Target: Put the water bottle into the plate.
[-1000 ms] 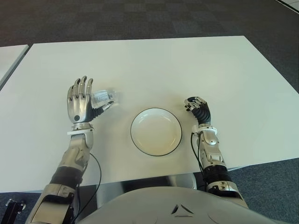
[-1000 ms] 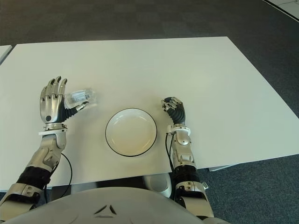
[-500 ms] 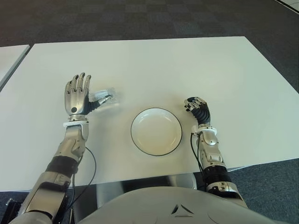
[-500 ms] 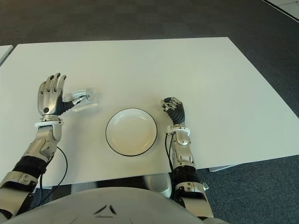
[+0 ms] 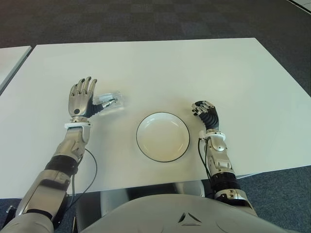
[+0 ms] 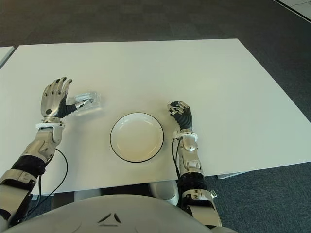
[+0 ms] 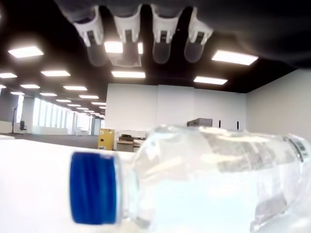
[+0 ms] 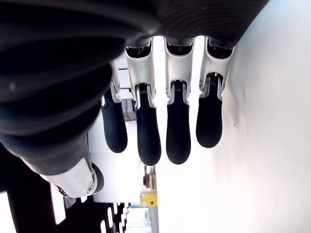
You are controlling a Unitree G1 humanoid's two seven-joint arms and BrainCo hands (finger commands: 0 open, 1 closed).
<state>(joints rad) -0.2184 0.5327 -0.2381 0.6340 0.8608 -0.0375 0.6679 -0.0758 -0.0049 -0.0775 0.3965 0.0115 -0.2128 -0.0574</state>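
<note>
A clear water bottle with a blue cap lies on its side on the white table, left of the plate. The white plate, dark-rimmed and with nothing in it, sits near the table's front middle. My left hand stands upright just left of the bottle, fingers spread, thumb reaching along the bottle without gripping it. In the left wrist view the bottle body fills the space below the straight fingers. My right hand shows right of the plate, its fingers curled on nothing.
A second table's corner shows at the far left across a narrow gap. Dark carpet lies beyond the table's far edge. A thin black cable loops beside my left forearm near the front edge.
My left hand has moved slightly away from me and tipped forward beside the bottle, its forearm swinging left. The bottle, the plate and my right hand have stayed put.
</note>
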